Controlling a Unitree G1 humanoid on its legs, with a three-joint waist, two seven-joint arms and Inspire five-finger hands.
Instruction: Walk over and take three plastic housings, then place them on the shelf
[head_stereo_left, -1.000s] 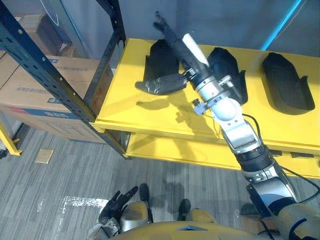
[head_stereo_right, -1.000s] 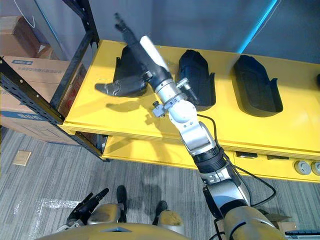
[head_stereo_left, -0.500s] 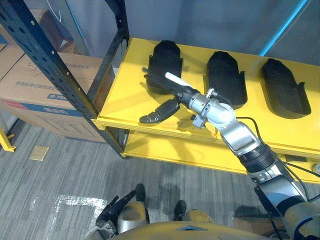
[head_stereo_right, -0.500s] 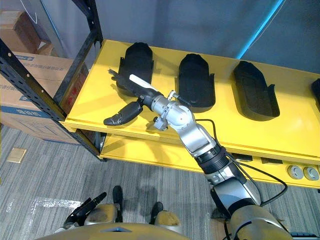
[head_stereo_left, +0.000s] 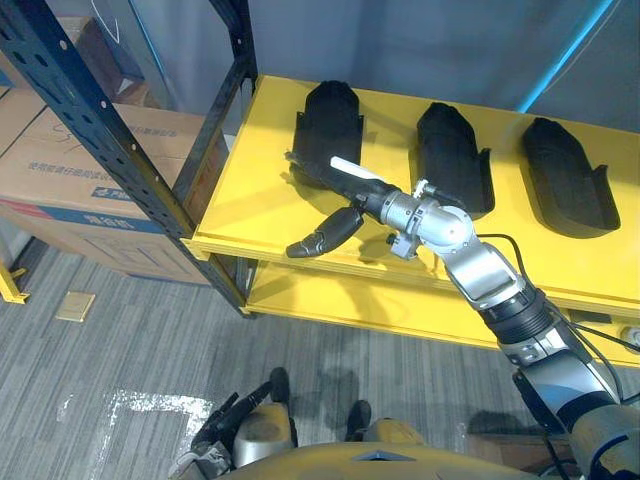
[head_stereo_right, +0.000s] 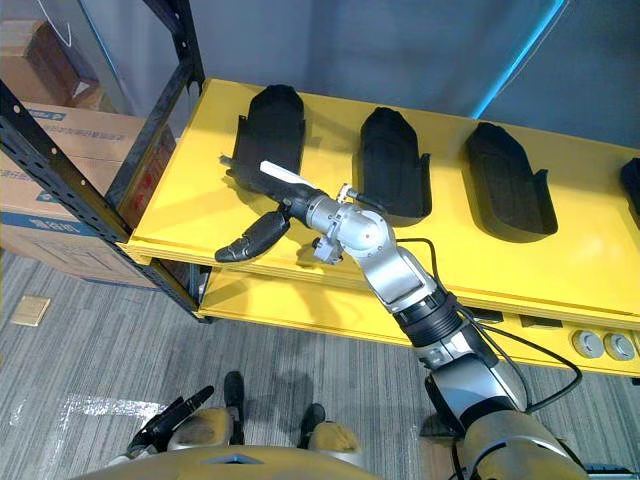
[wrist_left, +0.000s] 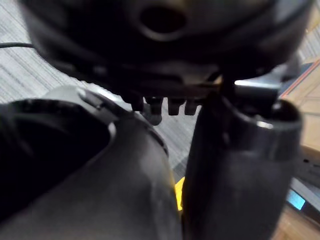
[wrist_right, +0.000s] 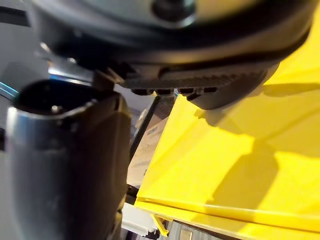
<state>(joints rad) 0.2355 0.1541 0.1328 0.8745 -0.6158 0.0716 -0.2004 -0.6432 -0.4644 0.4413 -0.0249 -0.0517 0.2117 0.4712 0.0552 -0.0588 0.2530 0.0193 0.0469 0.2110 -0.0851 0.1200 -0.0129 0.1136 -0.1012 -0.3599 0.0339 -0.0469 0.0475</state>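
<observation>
Three black plastic housings lie in a row on the yellow shelf (head_stereo_left: 250, 190): left housing (head_stereo_left: 330, 120), middle housing (head_stereo_left: 452, 150), right housing (head_stereo_left: 565, 175). My right hand (head_stereo_left: 350, 185) reaches low over the shelf's front part. Its fingers are straight and point at the near end of the left housing. Its thumb (head_stereo_left: 322, 232) sticks out over the shelf's front edge. The hand is open and holds nothing; I cannot tell whether the fingertips touch the housing. My left hand (head_stereo_left: 222, 420) hangs low at my side, fingers relaxed, empty.
A dark blue rack upright (head_stereo_left: 95, 115) slants across the left, with cardboard boxes (head_stereo_left: 70, 170) behind it. A lower yellow shelf (head_stereo_left: 330, 295) sits beneath the top one, with round metal parts (head_stereo_right: 602, 345) at its right end. Another black housing (head_stereo_right: 633, 180) shows at the far right edge.
My right hand came down from high above the left housing to low over the shelf's front, still open. The camera shifted slightly. The housings stayed put.
</observation>
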